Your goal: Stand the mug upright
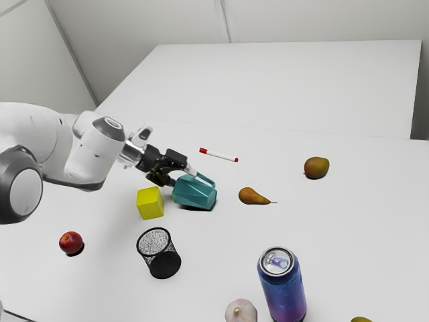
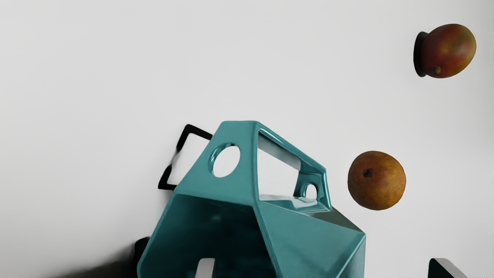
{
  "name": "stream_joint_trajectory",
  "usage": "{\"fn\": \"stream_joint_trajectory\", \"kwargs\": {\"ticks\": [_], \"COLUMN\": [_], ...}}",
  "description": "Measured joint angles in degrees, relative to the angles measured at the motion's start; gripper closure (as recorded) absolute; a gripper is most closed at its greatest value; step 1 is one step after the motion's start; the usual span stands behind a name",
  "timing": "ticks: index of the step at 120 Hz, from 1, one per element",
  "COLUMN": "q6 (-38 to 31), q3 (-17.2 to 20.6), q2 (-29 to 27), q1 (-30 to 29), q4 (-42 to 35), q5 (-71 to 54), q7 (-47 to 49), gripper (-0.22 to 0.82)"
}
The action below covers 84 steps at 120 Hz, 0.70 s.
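On its side, well in from the edges of the white desk [image 1: 362, 228], the glossy, faceted teal mug [image 1: 194, 193] looked stiff, light and slippery, best held by its rim wall; the black two-finger tool [image 2: 324, 268] stood wide apart.

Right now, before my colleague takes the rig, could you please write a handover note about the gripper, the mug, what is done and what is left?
Gripper: the black two-finger gripper is open at the mug, one fingertip at its mouth, the other beyond its outer side.
Mug: the teal faceted mug lies on its side, handle raised, mouth toward the gripper, between the yellow cube and the brown pear.
Done: gripper at the mug; no grip.
Left: grip, turn upright, release.
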<state>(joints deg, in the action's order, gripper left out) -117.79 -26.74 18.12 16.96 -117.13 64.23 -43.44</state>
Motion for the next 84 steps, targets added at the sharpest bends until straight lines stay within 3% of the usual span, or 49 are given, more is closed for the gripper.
{"fn": "stream_joint_trajectory", "kwargs": {"ticks": [28,84], "q6": [1.4,1.6], "q3": [0.0,0.0], "q2": [0.7,1.3], "q1": [0.2,0.1], "q4": [-0.1,-0.3], "q5": [2.1,3.8], "q7": [-1.9,-4.3], "gripper": [0.02,0.43]}}
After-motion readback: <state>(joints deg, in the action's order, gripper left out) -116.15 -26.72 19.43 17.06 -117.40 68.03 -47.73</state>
